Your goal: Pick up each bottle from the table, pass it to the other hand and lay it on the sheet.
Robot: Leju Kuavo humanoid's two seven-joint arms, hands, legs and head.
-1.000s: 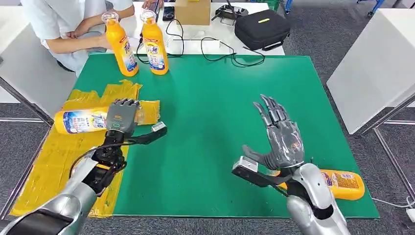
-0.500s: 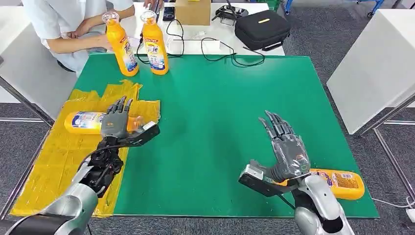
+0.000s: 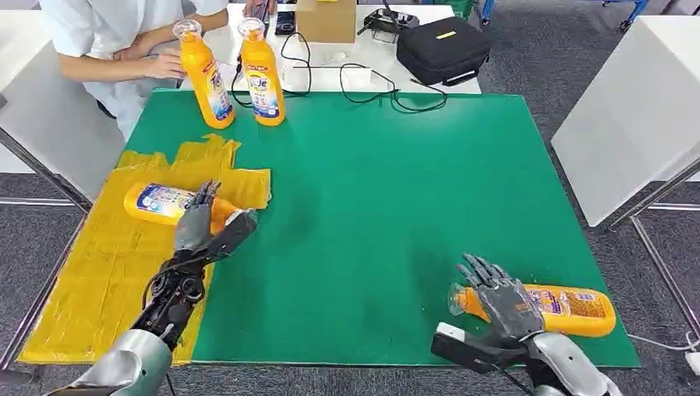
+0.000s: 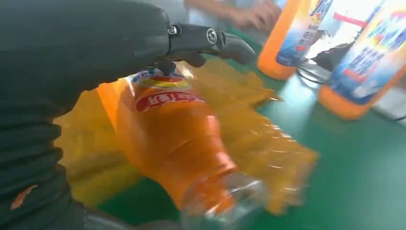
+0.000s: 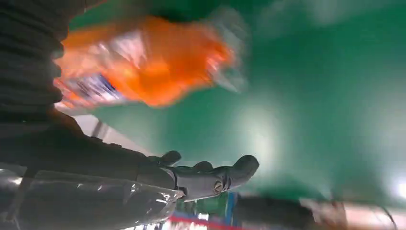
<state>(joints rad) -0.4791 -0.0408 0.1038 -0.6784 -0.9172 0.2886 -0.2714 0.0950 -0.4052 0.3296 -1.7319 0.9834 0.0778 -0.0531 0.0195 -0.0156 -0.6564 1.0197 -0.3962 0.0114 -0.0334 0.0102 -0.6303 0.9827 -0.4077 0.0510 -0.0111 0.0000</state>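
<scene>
An orange bottle lies on its side on the yellow sheet at the table's left. My left hand hovers at its neck end with fingers straight and apart, holding nothing. In the left wrist view the fingers stretch over the bottle. A second orange bottle lies near the front right corner of the green mat. My right hand is low over its capped end, fingers spread. The right wrist view is blurred and shows that bottle close to the palm. Two more bottles stand upright at the back left.
A person sits at the back left, one hand touching the left upright bottle. Behind the mat are a cardboard box, a black case and loose cables. A white table stands to the right.
My left hand came down toward the bottle, which lies on the sheet. My right hand dropped from mid-air down to the front right bottle's neck.
</scene>
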